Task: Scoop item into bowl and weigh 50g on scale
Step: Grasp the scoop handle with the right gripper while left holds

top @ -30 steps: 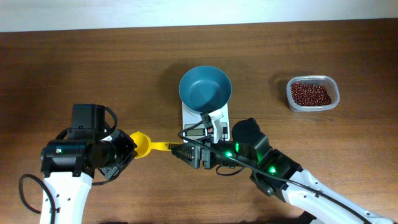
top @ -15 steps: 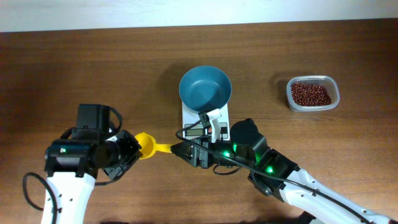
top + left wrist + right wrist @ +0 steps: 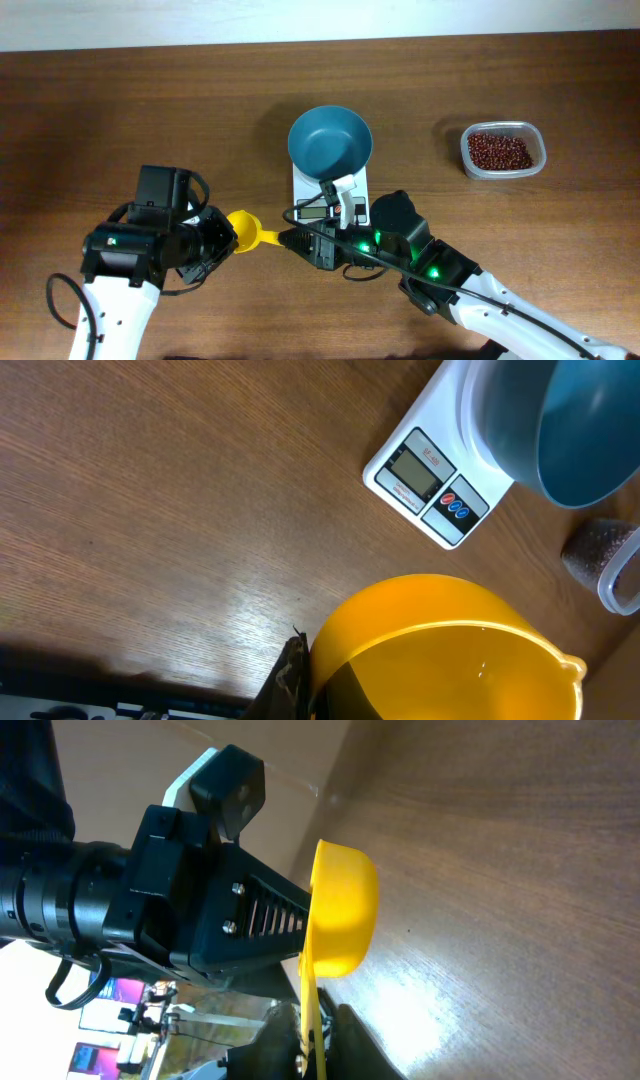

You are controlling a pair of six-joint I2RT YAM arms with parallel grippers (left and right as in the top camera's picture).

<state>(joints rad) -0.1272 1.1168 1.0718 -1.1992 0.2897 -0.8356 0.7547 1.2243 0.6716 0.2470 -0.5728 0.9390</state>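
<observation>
A yellow scoop [image 3: 246, 231] hangs well above the table, left of the white scale [image 3: 345, 186]. My left gripper [image 3: 224, 238] is shut on the rim of its cup [image 3: 440, 650], one dark finger [image 3: 290, 678] pressed against the side. My right gripper [image 3: 288, 240] is shut on the scoop's thin handle [image 3: 309, 1010], which runs between its two dark fingers [image 3: 262, 1055]. The scoop [image 3: 345, 910] is empty. The teal bowl [image 3: 330, 140], also empty, stands on the scale [image 3: 430, 482]. The beans [image 3: 500, 151] lie in a clear tub at the far right.
The clear tub [image 3: 467, 150] sits well right of the scale, apart from both arms. The right arm's body [image 3: 410, 245] lies just in front of the scale. The two grippers face each other closely, with the left gripper's body [image 3: 190, 910] filling the left part of the right wrist view.
The left arm has carried the scoop to the right, sliding its handle between the right gripper's jaws. Those jaws have closed onto the handle.
</observation>
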